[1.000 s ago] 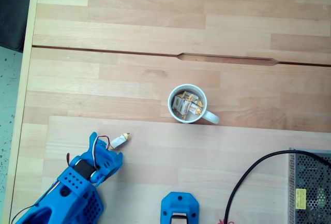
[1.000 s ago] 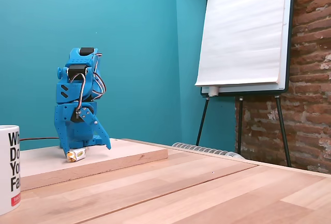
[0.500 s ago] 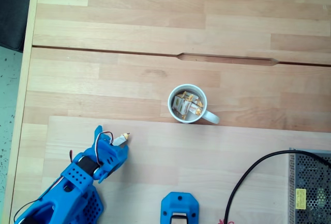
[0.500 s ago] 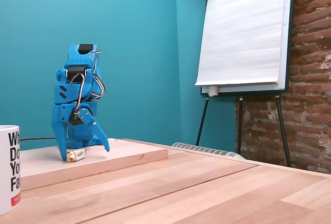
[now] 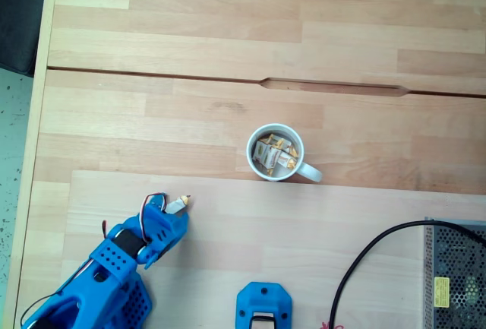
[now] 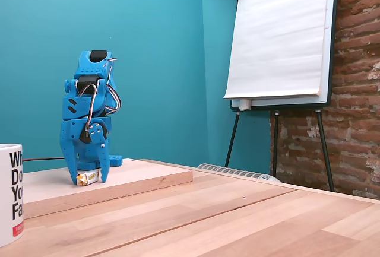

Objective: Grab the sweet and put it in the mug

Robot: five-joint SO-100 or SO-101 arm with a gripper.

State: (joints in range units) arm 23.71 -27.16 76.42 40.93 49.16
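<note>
Surface: pale wooden table (image 5: pixel 228 33) of jointed planks, with a long seam and a shallow routed notch (image 5: pixel 334 86) across it in the fixed view from above. A raised lighter board (image 6: pixel 142 177) lies on top of the table and carries the arm.

Room: teal wall (image 6: pixel 154 55) behind; flip chart (image 6: pixel 279 37) on tripod legs in front of a red brick wall (image 6: pixel 356 91) at the right of the low fixed view. Speckled floor (image 5: pixel 14 131) shows along the table's left edge from above.

Arm: blue printed arm, gripper (image 5: pixel 171 213) pointing down at the board (image 6: pixel 90 177), jaws drawn in around the sweet (image 5: pixel 178 204), fingertips on either side of it. The sweet rests on the board between them (image 6: pixel 88 177).

Mug (image 5: pixel 275 152): white, upright on the table just beyond the board's edge, handle toward lower right from above, several wrapped sweets inside; well apart from the gripper. Its printed side shows at the left edge of the low view (image 6: pixel 9 192).

Other: black cable (image 5: pixel 372 253), perforated metal box (image 5: pixel 456 276), blue arm base (image 5: pixel 263 308)
</note>
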